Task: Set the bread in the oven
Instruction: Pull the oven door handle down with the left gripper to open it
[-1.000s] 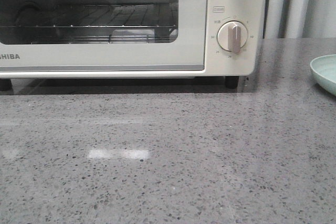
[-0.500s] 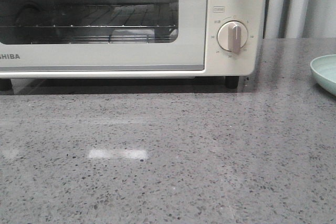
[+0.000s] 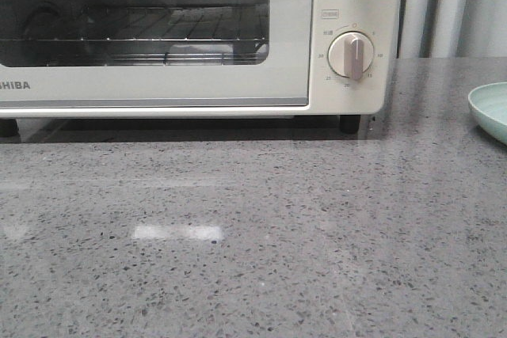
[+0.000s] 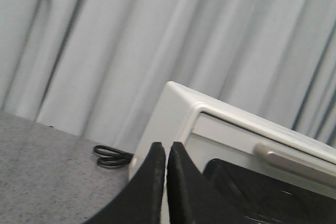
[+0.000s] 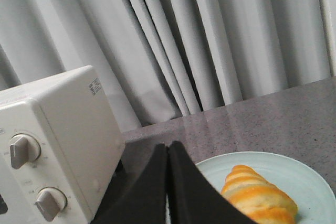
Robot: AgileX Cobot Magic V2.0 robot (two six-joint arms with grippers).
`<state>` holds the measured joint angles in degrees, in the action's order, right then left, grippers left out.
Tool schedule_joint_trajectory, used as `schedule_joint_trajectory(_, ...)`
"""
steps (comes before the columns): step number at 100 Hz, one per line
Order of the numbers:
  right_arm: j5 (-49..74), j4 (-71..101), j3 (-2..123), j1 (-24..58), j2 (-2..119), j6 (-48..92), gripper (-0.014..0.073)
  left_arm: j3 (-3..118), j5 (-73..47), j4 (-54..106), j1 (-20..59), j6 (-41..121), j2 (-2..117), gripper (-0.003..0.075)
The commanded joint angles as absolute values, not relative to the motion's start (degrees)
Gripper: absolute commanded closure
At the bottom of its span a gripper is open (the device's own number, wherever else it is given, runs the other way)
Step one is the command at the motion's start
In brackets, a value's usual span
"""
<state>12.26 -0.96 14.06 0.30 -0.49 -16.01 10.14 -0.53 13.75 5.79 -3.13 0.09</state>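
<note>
The cream-white oven [image 3: 238, 77] stands at the back of the grey counter with its glass door closed; a wire rack shows inside. It also shows in the left wrist view [image 4: 210, 129] and the right wrist view [image 5: 58, 124]. The bread [image 5: 260, 195], a golden-orange roll with cream stripes, lies on a pale green plate [image 5: 294, 171] to the right of the oven. My left gripper [image 4: 167, 146] is shut and empty, raised near the oven's left corner. My right gripper [image 5: 168, 145] is shut and empty, above the plate's edge beside the bread. Neither gripper shows in the front view.
The plate's rim [image 3: 487, 108] shows at the right edge of the front view. A coiled black cable [image 4: 111, 157] lies on the counter behind the oven's left side. Grey curtains hang behind. The oven's door handle [image 4: 294, 163] runs along the door's top.
</note>
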Motion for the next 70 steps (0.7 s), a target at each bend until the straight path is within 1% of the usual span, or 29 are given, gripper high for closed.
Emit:
schedule_joint_trajectory(1, 13.5, -1.1, 18.0, 1.8, 1.1, -12.4, 0.0669, 16.6, -3.0, 12.0, 8.7, -3.4, 3.6, 0.0741)
schedule_joint_trajectory(15, 19.7, -1.0, 20.0, 5.4, 4.1, -8.4, 0.067, 22.9, -4.8, 11.4, 15.0, 1.0, 11.0, 0.0741)
schedule_joint_trajectory(29, 21.2, -0.9, 21.1, 9.4, 6.1, -8.0, 0.0669, 28.0, -5.0, 11.3, 22.7, 4.0, 19.2, 0.0741)
schedule_joint_trajectory(46, 21.2, -0.9, 21.2, 12.5, 6.9, -7.5, 0.0669, 32.1, 1.6, 10.8, 31.3, 7.3, 29.7, 0.0741)
schedule_joint_trajectory(60, 21.2, -0.9, 21.2, 13.3, 6.9, -6.7, 0.0669, 34.6, 6.6, 10.8, 34.5, 7.9, 38.5, 0.0741)
schedule_joint_trajectory(70, 21.2, -0.9, 21.2, 13.3, 6.9, -6.7, 0.0669, 36.5, 8.6, 10.9, 34.6, 7.9, 44.3, 0.0741)
